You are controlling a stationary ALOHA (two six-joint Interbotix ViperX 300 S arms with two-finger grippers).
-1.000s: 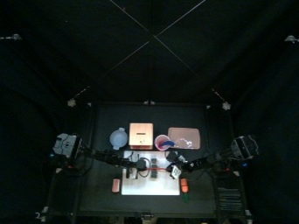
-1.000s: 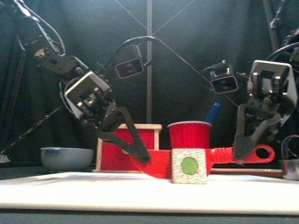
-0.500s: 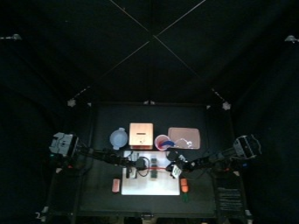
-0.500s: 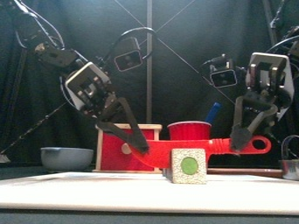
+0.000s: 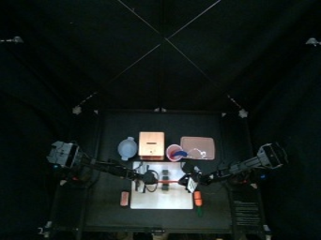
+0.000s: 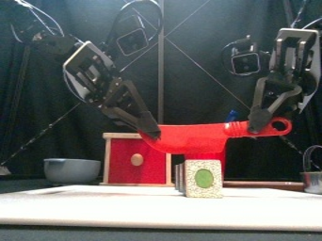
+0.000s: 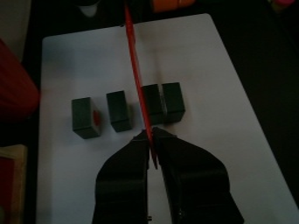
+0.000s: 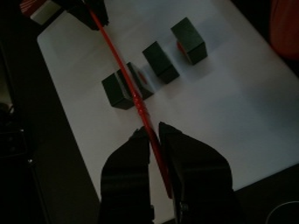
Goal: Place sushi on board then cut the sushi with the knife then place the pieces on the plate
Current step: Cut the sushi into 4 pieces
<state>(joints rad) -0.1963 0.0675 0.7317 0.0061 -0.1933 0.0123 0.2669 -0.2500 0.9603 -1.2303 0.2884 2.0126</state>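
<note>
A blue-grey bowl [image 6: 72, 169] sits far to the left on the black surface [image 5: 115, 122]. Next to it is a wooden box [image 6: 136, 160] with a red front.

The left hand [image 6: 152, 137] comes down at a slant from the left. Its two jaws are squeezed tight on the thin end of the red knife [image 6: 208, 138]. The knife runs almost flat through the air, from this hand across to the other one.

Under the knife lies the white board [image 6: 88, 193], near the front of the surface. Four dark green sushi pieces [image 7: 119, 111] stand on it in a row with small gaps between them. From the front only the end of the row can be seen, with a green spot in the middle of a pale face. The knife is up above the sushi and does not touch it. From the left wrist, the blade lines up with the gap between two of the pieces.

Behind the board is the red cup [image 5: 175, 152], and a blue knife [image 6: 232, 117] sticks up out of it.

The right hand [image 6: 261, 128] comes down from the right. Its jaws are pinched tight on the thick handle end of the red knife.

The pink tray [image 5: 198, 147] lies at the back, to the right of the cup.
</note>
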